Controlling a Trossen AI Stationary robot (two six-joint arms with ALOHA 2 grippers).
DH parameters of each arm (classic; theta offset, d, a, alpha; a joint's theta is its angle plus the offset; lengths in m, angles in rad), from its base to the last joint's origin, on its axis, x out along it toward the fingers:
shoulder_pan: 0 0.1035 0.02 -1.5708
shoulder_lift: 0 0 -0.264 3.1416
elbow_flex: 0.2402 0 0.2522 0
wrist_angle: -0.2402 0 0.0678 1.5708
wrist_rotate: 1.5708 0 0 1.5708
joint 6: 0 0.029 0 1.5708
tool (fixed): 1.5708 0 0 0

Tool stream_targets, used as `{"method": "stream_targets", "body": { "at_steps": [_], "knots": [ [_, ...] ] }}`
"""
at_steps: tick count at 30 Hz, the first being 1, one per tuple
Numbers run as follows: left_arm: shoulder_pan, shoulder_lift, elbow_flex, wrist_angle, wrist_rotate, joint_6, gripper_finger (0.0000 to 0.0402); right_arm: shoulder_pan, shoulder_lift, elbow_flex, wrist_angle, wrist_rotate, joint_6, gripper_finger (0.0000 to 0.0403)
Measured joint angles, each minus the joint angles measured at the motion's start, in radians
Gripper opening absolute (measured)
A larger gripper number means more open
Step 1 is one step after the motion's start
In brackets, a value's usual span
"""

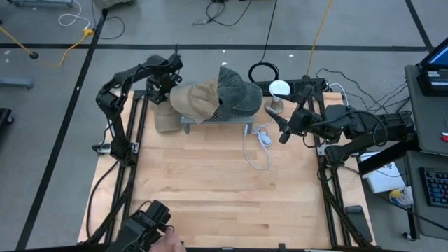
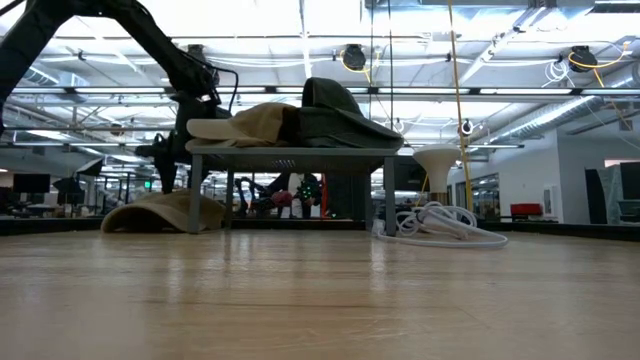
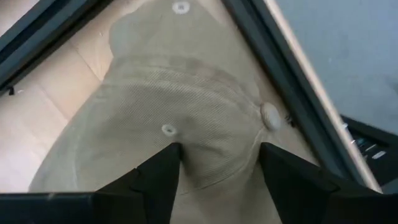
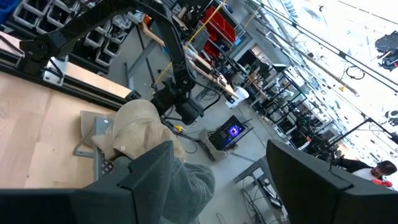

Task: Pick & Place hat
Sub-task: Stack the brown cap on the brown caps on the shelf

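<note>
Wooden boards covered the table (image 1: 210, 189), with a small metal rack (image 1: 217, 123) standing toward its far edge. On the rack lay a tan hat (image 1: 194, 98) and a grey hat (image 1: 238, 89), overlapping, and a third tan hat (image 2: 165, 211) sat on the boards just beside the rack's left end. The left gripper (image 1: 159, 85) hung over that end, its fingers (image 3: 163, 171) spread, with tan cloth filling the gap between them in its own wrist view; which tan hat that was could not be told. It looked far the nearer arm for the pick, the hat lying straight ahead of its fingers. The right gripper (image 1: 281, 129) waited off the rack's right end, its jaws wide apart and empty.
</note>
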Motion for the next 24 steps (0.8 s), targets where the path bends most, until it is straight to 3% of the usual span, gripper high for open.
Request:
{"method": "stream_targets", "body": {
  "at_steps": [4,12,20,24],
  "knots": [
    [0.0,0.0,-0.008,-0.001,0.004,0.038,0.0179,0.0,0.0,0.0,0.0,0.0,-0.006,0.0251],
    [-0.003,-0.007,-0.008,0.021,0.031,0.182,0.0022,-0.004,0.004,0.0,0.02,0.0,-0.031,0.0251],
    [-0.01,-0.112,-0.008,0.015,0.033,0.224,0.0015,-0.004,0.004,0.0,0.023,0.0,-0.028,0.0251],
    [-0.009,-0.2,-0.008,-0.03,-0.032,0.228,0.001,-0.004,0.004,0.0,0.023,0.0,-0.027,0.0251]
  ]
}}
